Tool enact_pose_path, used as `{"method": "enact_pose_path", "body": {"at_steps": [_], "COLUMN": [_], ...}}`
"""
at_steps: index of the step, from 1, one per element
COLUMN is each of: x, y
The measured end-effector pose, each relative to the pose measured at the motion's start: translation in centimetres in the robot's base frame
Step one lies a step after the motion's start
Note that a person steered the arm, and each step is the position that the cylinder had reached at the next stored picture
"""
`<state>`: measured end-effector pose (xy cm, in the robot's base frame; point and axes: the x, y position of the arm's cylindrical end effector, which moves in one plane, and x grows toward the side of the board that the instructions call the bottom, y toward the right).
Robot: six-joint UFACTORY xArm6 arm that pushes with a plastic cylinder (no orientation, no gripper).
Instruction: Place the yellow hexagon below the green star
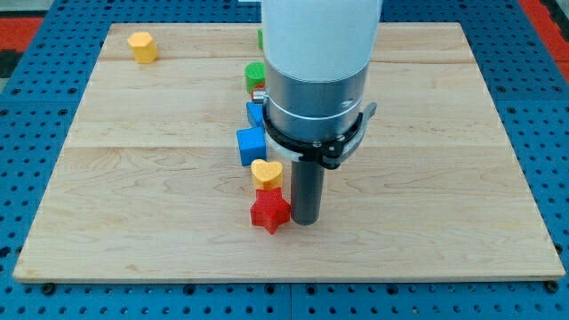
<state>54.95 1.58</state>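
Sitting far upper-left, yellow hexagon [142, 46]; my tip [305, 221] beside red star [270, 212].

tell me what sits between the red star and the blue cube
In the camera view, a yellow heart sits between the red star and the blue cube.

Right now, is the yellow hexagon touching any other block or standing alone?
Standing alone. The yellow hexagon sits at the view's top left with bare board around it, far from my tip beside the red star.
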Motion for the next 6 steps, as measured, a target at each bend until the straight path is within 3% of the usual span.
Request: {"method": "enact_pose_path", "body": {"at_steps": [1,2,3,4,6], "x": [1.4,6.5,6.6,5.3,-6.1], "y": [1.9,2.6,-5.4,-17.5,-31.9]}}
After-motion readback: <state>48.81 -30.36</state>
